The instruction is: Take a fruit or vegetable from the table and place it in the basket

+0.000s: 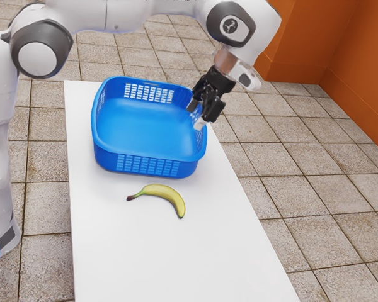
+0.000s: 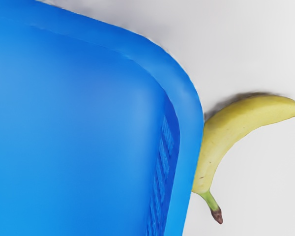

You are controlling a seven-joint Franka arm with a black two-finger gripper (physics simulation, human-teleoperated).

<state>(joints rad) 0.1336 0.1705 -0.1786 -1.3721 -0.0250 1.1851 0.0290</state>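
One banana lies to the lower left of the tool, whose fingers stand apart, in the exterior view, with the basket wall between.

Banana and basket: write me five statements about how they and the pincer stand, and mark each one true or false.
1. The banana lies on the table, outside the basket. True.
2. The pincer is gripping the banana. False: it is up at the basket, apart from the banana.
3. The basket has slotted openings in its walls. True.
4. The banana is brown all over. False: it is mostly yellow, with brown at the stem's end.
5. The basket is blue. True.
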